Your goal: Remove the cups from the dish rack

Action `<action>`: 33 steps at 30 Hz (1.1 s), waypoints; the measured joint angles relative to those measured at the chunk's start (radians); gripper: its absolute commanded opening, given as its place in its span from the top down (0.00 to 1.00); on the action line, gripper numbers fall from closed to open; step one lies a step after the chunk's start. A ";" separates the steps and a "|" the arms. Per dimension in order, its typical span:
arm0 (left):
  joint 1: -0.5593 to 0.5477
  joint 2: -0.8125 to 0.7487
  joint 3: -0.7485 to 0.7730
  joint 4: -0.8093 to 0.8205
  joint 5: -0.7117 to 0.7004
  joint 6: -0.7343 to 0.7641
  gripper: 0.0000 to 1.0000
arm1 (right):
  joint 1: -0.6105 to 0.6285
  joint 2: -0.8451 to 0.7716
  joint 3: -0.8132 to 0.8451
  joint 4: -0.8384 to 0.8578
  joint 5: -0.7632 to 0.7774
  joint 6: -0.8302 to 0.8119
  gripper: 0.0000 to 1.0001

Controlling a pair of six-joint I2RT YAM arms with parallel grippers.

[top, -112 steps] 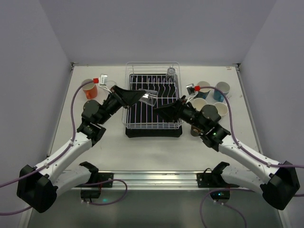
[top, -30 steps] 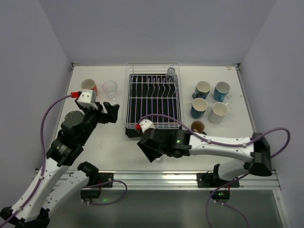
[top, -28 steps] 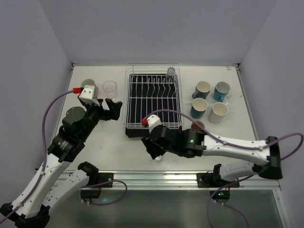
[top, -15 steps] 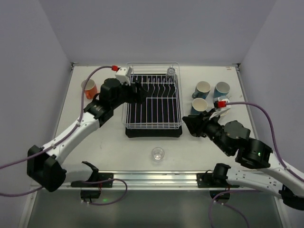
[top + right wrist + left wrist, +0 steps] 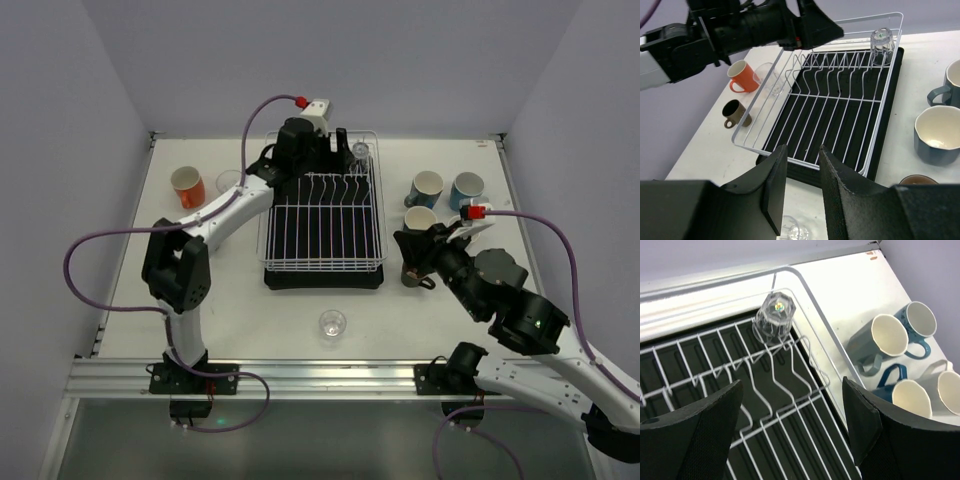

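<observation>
1. Wide-spread, empty left gripper (image 5: 790, 415) hovering over white wire dish rack (image 5: 812, 297).
2. At its 12 o'clock, just ahead: upturned clear glass tumbler (image 5: 775, 315) on the rack's prongs.
3. Narrow-gapped, empty right gripper (image 5: 802, 170), rack at 12 o'clock.
4. Blue and cream ceramic mugs (image 5: 887, 335) on the table, at rack's 3 o'clock.

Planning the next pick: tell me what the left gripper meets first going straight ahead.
Probably the upside-down clear glass in the dish rack corner; depth is unclear, so the rack's wires might come first.

Light was bright and even; shadows fell soft. Glare whitened the table (image 5: 840, 275) toward 12 o'clock, left wrist view. Near fingers (image 5: 765, 195) looked slightly soft.
</observation>
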 measured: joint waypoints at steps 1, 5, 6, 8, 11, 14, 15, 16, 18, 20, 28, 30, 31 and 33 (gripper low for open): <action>-0.004 0.034 0.038 -0.003 -0.004 0.010 0.18 | -0.003 0.000 0.000 0.005 -0.002 -0.002 0.66; -0.028 0.170 0.185 -0.017 -0.032 0.046 0.19 | -0.005 -0.009 -0.004 0.022 -0.005 -0.007 0.65; -0.034 0.195 0.213 -0.019 -0.042 0.054 0.20 | -0.005 -0.013 -0.007 0.026 -0.005 -0.007 0.65; -0.047 0.263 0.287 -0.024 -0.071 0.077 0.22 | -0.005 -0.019 -0.013 0.029 -0.008 -0.007 0.65; -0.064 0.362 0.392 -0.033 -0.112 0.108 0.25 | -0.005 -0.026 -0.019 0.031 -0.021 -0.008 0.65; -0.072 0.441 0.475 -0.048 -0.152 0.129 0.26 | -0.005 -0.031 -0.021 0.034 -0.034 -0.011 0.65; -0.074 0.464 0.500 -0.050 -0.164 0.136 0.26 | -0.005 -0.032 -0.021 0.035 -0.035 -0.013 0.65; -0.076 0.489 0.531 -0.064 -0.177 0.146 0.26 | -0.005 -0.034 -0.021 0.035 -0.039 -0.014 0.65; -0.075 0.532 0.581 -0.072 -0.201 0.156 0.26 | -0.005 -0.039 -0.023 0.039 -0.047 -0.014 0.65; -0.075 0.561 0.607 -0.070 -0.219 0.169 0.26 | -0.005 -0.046 -0.027 0.043 -0.056 -0.014 0.65; -0.074 0.665 0.695 -0.064 -0.241 0.180 0.28 | -0.005 -0.052 -0.034 0.063 -0.108 -0.018 0.64; -0.074 0.681 0.700 -0.059 -0.242 0.181 0.34 | -0.005 -0.040 -0.034 0.071 -0.122 -0.019 0.64; -0.074 0.690 0.706 -0.052 -0.242 0.180 0.36 | -0.005 -0.032 -0.034 0.073 -0.132 -0.019 0.64; -0.074 0.703 0.723 -0.045 -0.245 0.186 0.44 | -0.005 -0.021 -0.034 0.076 -0.144 -0.019 0.64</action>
